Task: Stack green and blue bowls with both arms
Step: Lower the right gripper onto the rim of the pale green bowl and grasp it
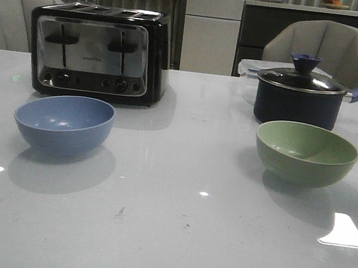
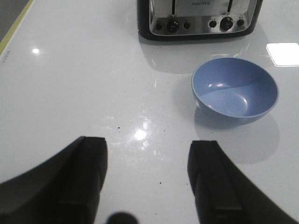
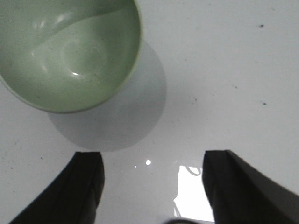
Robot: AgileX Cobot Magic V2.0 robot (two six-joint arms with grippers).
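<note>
blue bowl [image 2: 235, 90] beyond open left pincer [image 2: 148, 175] (untouched); green bowl [image 3: 67, 52] likewise, right pincer [image 3: 154, 184]

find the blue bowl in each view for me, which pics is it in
Front view: blue bowl sits left of centre on the white table, in front of the toaster.
Left wrist view: blue bowl beyond the open fingers, near the toaster.
Right wrist view: not in it.
Shared landmark: the toaster.

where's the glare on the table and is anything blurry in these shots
Front view: bright glare patch near the green bowl; the background is dim. Left wrist view: glare beside the toaster, blue bowl sharp. Right wrist view: glare between the open jaws, which look soft and dark.
</note>
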